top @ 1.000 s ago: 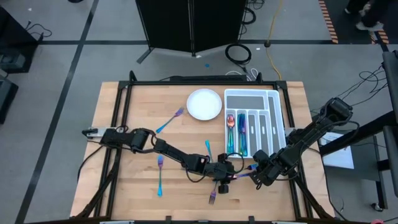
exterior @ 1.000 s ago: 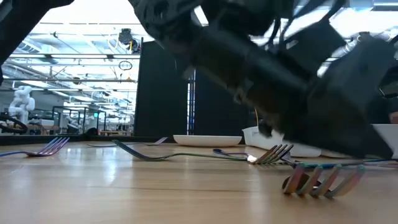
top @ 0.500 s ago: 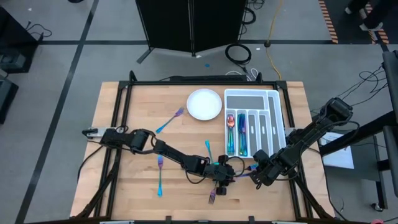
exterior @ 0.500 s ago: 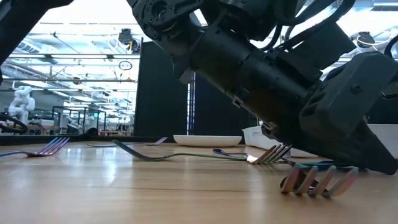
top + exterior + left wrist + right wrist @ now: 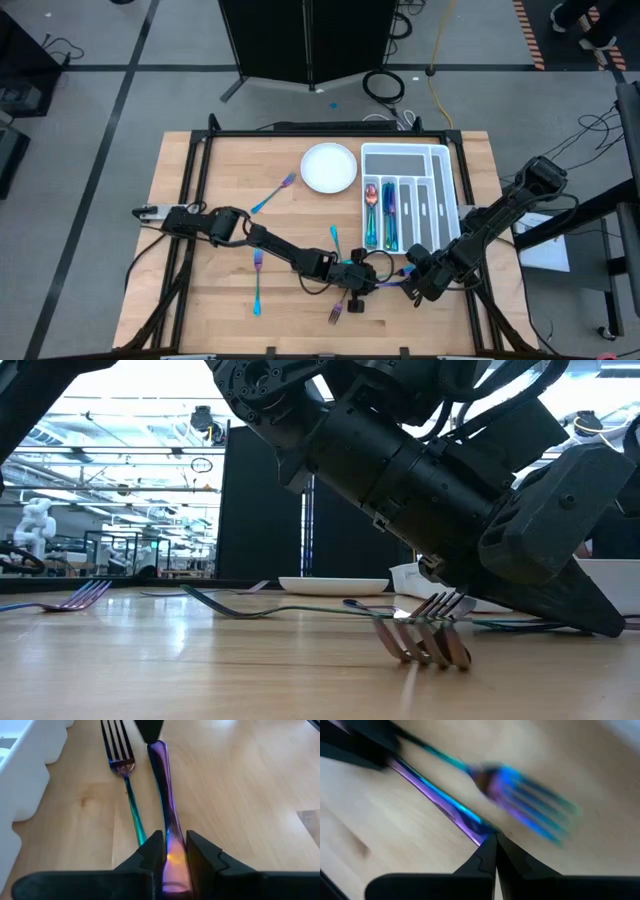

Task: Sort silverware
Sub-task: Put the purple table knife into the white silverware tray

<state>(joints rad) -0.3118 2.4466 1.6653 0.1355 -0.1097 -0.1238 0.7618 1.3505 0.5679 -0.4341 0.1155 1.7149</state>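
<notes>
- left gripper [image 5: 174,851] low over the table in [image 5: 215,300] front of the tray, fingers clamped on a purple utensil handle [image 5: 165,810]
- right gripper [image 5: 489,851] pinches the same handle's far end
- teal fork [image 5: 121,770] lies just beside it
- other silverware: some in the white tray [image 5: 447,190], forks loose on the table

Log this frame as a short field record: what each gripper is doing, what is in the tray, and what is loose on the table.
left gripper: shut on one end of a purple utensil, low over the table
right gripper: pinches the other end of that utensil
nearby fork: flat on the wood beside the held piece
tray: a few pieces in the left slots, others look bare
plate: left of the tray, nothing on it
loose forks: several remain on the table
</notes>
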